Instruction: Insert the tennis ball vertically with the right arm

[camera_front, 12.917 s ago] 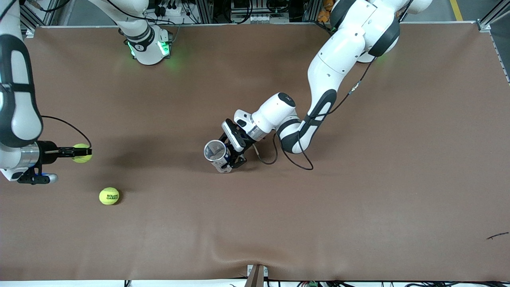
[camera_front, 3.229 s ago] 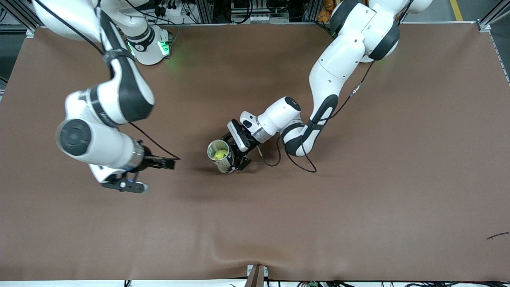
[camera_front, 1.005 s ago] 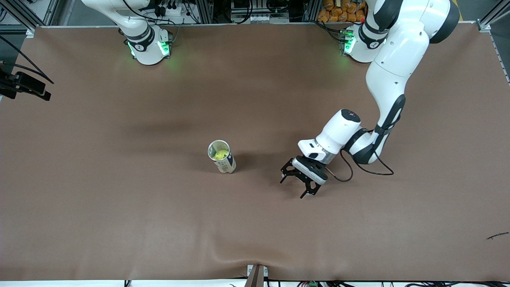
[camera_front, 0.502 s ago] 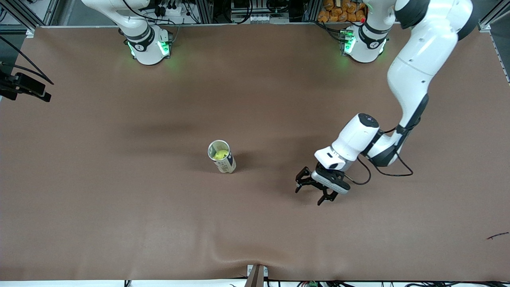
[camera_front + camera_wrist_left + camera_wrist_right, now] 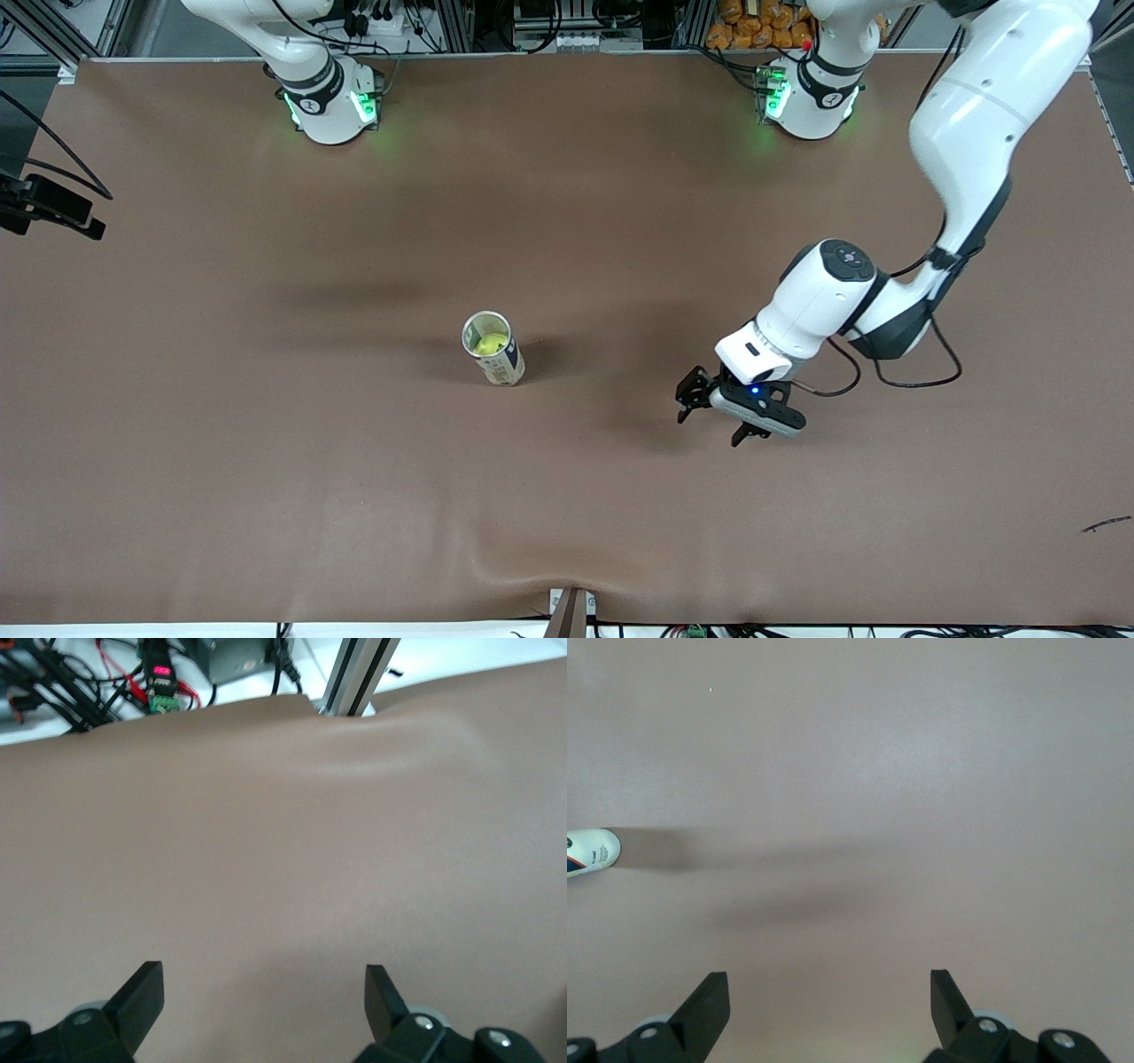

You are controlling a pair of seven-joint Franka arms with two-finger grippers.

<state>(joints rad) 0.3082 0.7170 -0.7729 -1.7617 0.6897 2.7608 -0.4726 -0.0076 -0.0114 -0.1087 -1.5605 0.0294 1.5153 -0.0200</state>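
Black fingers of the left gripper (image 5: 713, 425) stand apart with nothing between them, hanging over bare brown counter (image 5: 567, 532) toward the left arm's end, roughly midway between the base edge and the front-camera edge; its wrist view shows the same spread fingers (image 5: 142, 997) above the mat; the right gripper (image 5: 828, 1010) is likewise spread wide and empty, and in the front view only a dark part of the right arm (image 5: 49, 208) shows at the counter's edge at that arm's end; the can (image 5: 493, 347) stands upright near the middle of the counter, well apart from both grippers, open end up; a yellow-green tennis ball (image 5: 488, 344) sits inside it; the can's base (image 5: 589, 853) shows in the right wrist view.
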